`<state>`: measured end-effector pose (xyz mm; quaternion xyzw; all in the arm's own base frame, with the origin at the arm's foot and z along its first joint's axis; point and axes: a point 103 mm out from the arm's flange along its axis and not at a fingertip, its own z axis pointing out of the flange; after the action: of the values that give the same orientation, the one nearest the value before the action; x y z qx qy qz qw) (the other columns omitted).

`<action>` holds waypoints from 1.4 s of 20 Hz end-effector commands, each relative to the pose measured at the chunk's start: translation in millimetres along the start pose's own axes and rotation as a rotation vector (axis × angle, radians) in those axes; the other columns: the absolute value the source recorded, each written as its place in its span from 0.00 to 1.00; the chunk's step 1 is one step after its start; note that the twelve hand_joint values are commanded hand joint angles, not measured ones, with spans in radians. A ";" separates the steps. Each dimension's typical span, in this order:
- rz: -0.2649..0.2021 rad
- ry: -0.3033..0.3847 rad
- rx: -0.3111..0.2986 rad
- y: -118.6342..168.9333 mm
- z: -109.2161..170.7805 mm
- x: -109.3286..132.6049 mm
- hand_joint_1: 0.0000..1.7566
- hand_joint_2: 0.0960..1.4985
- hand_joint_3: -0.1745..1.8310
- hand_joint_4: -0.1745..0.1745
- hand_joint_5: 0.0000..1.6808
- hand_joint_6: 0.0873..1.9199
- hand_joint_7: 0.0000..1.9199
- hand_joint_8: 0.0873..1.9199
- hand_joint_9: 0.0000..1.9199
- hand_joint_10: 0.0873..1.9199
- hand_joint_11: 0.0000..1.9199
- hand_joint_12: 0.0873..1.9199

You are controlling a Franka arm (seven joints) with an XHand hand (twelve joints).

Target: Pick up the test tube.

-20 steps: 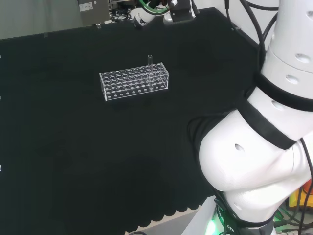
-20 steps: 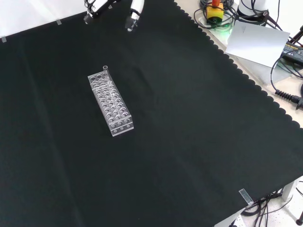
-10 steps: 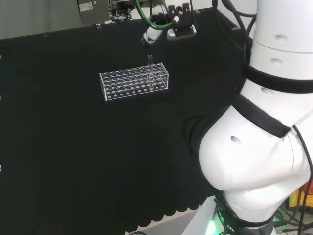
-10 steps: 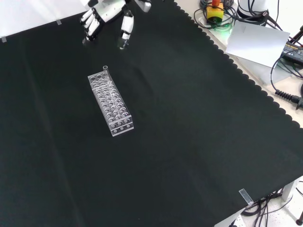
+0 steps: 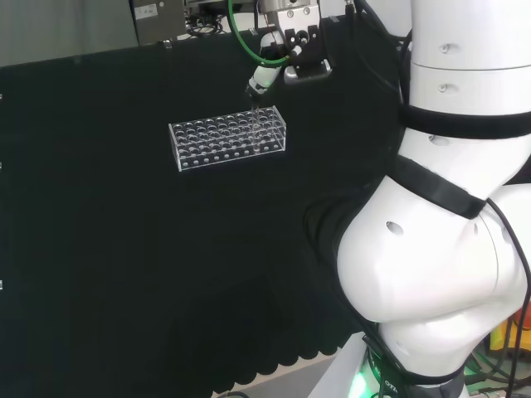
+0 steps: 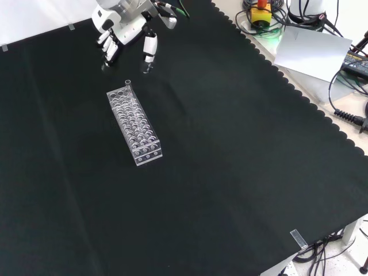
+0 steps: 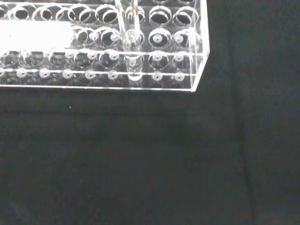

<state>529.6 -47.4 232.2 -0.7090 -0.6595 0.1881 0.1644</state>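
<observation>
Hand [image 6: 127, 23] hangs at 12 o'clock of the clear rack [image 6: 134, 126] in the front view, fingers [image 6: 149, 49] spread apart and pointing down, holding nothing. The test tube [image 6: 128, 86] stands upright in the rack's end nearest the hand. Compared with 0.5 s ago, the hand sits closer to the tube.

No legible text, label, number or sign is present. The grey unit [image 5: 158, 16] behind the worktop [image 5: 124, 249], in the head view, carries a small white label whose print cannot be read. The clear rack [image 6: 134, 126] bears no marking.
</observation>
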 end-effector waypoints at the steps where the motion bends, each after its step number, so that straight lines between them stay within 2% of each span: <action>1: -0.034 0.012 0.033 2.8 8.8 11.7 0.36 0.60 0.12 0.22 0.23 0.00 0.25 0.44 0.18 0.43 0.02 0.82; 7: -0.048 0.005 0.048 6.0 14.8 18.7 0.38 0.60 0.12 0.21 0.24 0.00 0.26 0.43 0.20 0.43 0.02 0.82; 28: -0.035 -0.086 0.090 33.4 28.3 28.9 0.42 0.59 0.14 0.19 0.29 0.00 0.34 0.42 0.24 0.41 0.04 0.80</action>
<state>543.0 -23.0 197.0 -0.6818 -0.6714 0.2330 0.1735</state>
